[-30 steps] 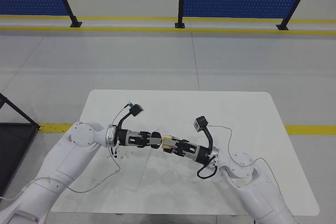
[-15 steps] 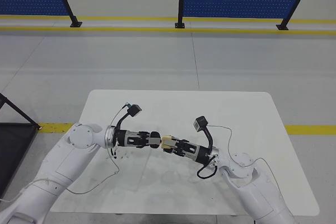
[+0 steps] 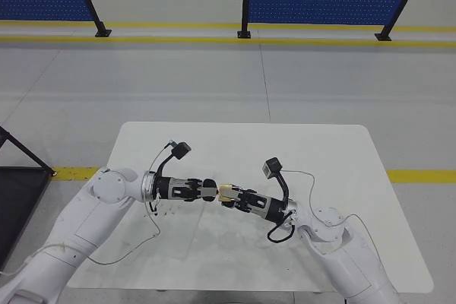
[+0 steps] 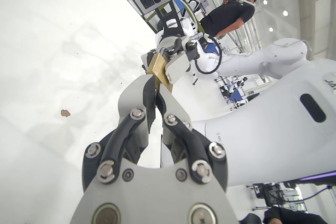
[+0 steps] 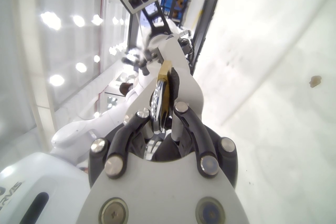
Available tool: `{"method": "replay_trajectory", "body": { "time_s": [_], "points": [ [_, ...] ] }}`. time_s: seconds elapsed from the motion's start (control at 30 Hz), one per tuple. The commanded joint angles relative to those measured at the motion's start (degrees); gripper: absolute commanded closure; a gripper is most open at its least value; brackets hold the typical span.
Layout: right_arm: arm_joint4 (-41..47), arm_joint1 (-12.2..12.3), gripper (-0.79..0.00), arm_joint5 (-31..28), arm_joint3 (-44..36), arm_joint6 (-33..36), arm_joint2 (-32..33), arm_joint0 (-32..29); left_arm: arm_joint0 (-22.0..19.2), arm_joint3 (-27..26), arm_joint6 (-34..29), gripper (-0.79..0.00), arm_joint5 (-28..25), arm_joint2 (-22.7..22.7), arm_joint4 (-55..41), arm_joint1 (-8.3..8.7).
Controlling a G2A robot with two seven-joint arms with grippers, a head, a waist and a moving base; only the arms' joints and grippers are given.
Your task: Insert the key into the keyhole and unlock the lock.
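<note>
I see one lock (image 5: 164, 69). It is gold in color, with one silver loop (image 5: 157, 100). My right pincer (image 5: 167, 76) is clamped on it, one finger on each flat side. The loop end points back at my right wrist, and part of the loop is hidden behind the fingers. The lock is up off the white tabletop (image 3: 327, 152), over its middle part, between my two pincers.

My left pincer (image 4: 156, 85) meets the lock from the other side. Its two black pads (image 4: 150, 93) are squeezed close together, and their tips touch the lock's far end. I cannot make out the key. The gap between the pads is dark and thin, and I cannot tell what is in it. The keyhole is hidden too.

Seen from the top, both pincers and the lock make one line, tip to tip, and the lock is just a small pale bit there.

One small brown crumb (image 4: 65, 112) lies on the tabletop, off to one side of the pincers. A few tiny dark dots lie near it.

I cannot read any writing on the lock.
</note>
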Motion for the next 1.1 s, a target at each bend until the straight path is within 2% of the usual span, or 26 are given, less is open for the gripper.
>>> {"method": "replay_trajectory", "body": {
  "time_s": [0.0,0.67,1.07],
  "points": [
    [0.0,0.0,0.000,0.0,0.0,0.0,0.0,0.0,0.1,-0.2,1.0,0.000,-0.9,0.0,1.4,0.09],
    [0.0,0.0,0.000,0.0,0.0,0.0,0.0,0.0,2.7,-3.2,10.1,0.000,-9.8,-2.3,13.4,0.63],
    [0.0,0.0,0.000,0.0,0.0,0.0,0.0,0.0,4.5,-5.5,15.7,0.000,-12.2,-4.0,21.1,0.74]
  ]
}}
